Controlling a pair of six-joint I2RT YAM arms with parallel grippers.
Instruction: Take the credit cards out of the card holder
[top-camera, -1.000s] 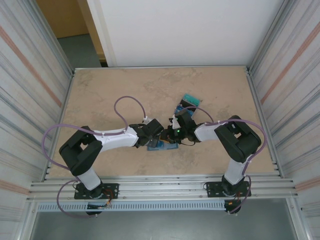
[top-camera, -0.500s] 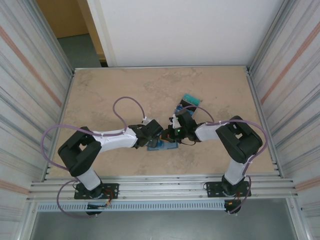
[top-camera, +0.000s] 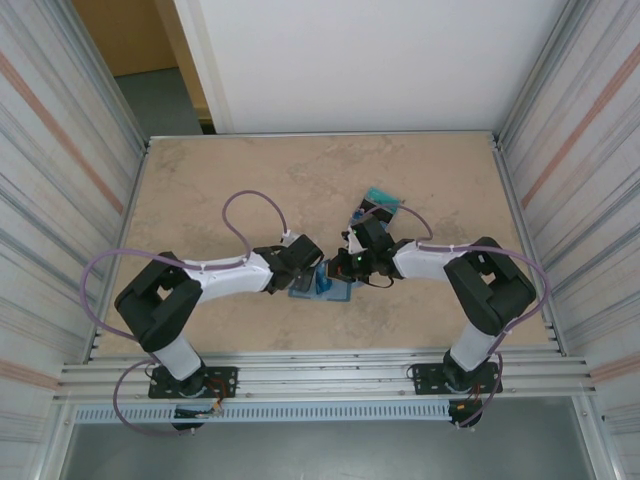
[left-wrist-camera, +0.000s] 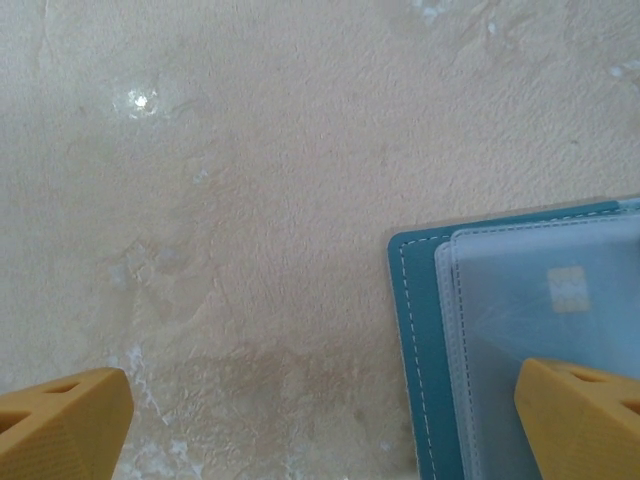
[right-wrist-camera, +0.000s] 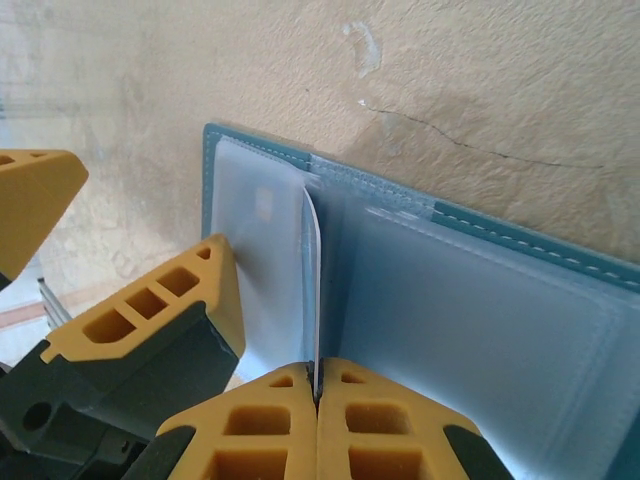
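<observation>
Pinching a card (right-wrist-camera: 311, 260) edge in the open holder (right-wrist-camera: 480, 300), the right gripper (right-wrist-camera: 316, 392) is mid-extraction; the left gripper (left-wrist-camera: 320, 415) stands wide. A pile (top-camera: 381, 198) lies out already; this card remains.

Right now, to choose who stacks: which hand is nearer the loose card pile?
Right. The right hand is at the card holder's side facing the pile; the left hand is across the holder, farther.

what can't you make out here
- Top view: left gripper and right gripper cover most of the card holder.
- Right wrist: the pinched sheet is edge-on; card or sleeve unclear.
- Left wrist: frosted pocket blurs the card; frame edge cuts the holder.
- Top view: loose cards too small to count.
</observation>
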